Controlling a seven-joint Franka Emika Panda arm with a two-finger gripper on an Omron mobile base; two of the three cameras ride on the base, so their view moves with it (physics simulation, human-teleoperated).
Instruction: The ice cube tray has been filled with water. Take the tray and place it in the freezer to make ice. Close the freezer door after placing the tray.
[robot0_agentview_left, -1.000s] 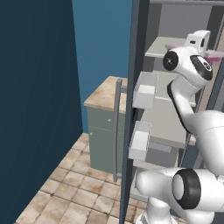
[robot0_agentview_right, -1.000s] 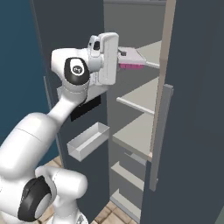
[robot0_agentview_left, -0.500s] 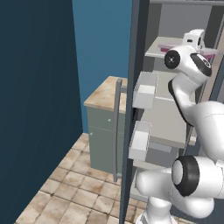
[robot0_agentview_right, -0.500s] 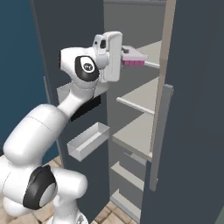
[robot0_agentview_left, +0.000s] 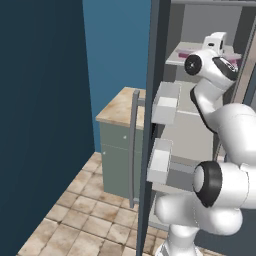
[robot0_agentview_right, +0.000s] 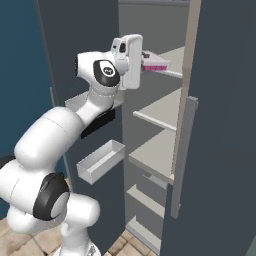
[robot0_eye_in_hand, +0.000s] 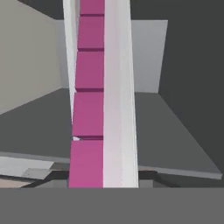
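Advanced since earlier: tool (robot0_agentview_right: 142, 62) further into freezer (robot0_agentview_right: 165, 145), jaw state cannot be told. Ice cube tray (robot0_agentview_right: 155, 63) over upper shelf (robot0_agentview_right: 172, 55): thin, stiff, water-filled (keep level); hold long-side rim.

Ice cube tray (robot0_agentview_right: 156, 63) above upper shelf (robot0_agentview_right: 172, 55) inside freezer (robot0_agentview_right: 165, 125) (door (robot0_agentview_left: 152, 120) open left).

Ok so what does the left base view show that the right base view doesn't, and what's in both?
Left base view only: the outer side of the open freezer door with its long grey bar handle and a stone-topped cabinet.

Right base view only: the lower freezer shelves.

Both: the white door bins, the arm reaching toward the top shelf, the freezer, the ice cube tray and the tiled floor.
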